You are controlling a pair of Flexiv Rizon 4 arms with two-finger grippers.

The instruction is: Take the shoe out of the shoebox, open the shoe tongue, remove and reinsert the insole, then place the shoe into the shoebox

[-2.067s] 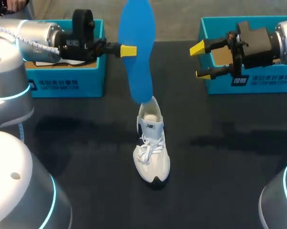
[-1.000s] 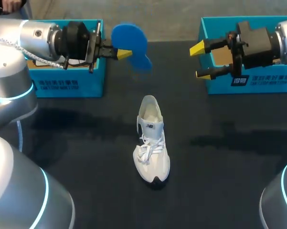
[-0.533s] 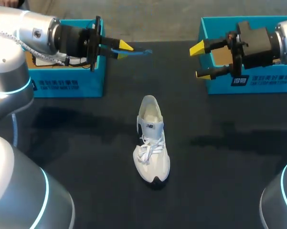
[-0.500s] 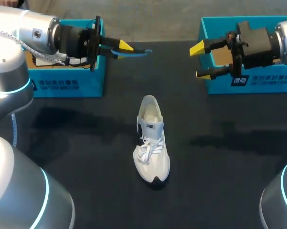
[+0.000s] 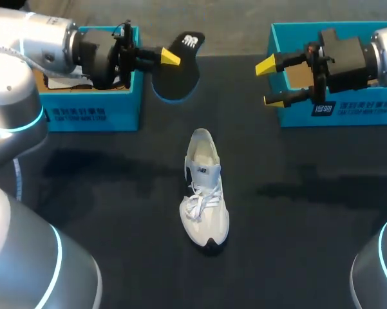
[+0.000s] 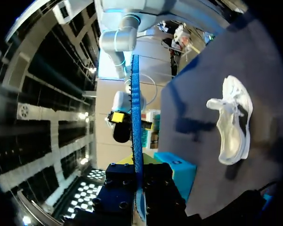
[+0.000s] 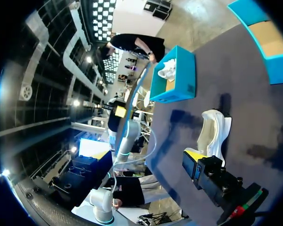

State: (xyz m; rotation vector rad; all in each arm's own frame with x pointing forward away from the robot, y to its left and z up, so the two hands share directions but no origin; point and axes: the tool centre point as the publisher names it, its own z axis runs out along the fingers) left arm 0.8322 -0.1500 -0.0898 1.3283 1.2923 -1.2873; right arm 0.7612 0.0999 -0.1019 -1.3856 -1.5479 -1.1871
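Head view: insole (image 5: 177, 80) flipped, dark face now showing.
My left hand (image 5: 169, 56) pinches it; right hand (image 5: 270, 82) gapes empty; handing it over next.

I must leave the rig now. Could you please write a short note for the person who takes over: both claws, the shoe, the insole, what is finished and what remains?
Left claw: shut on the insole, holding it in the air beside the left shoebox.
Right claw: open and empty, in front of the right shoebox.
Shoe: upright on the table, near its middle, outside both boxes, with nothing touching it.
Done: shoe taken out, insole removed.
Left: reinsert the insole, then place the shoe into the shoebox.
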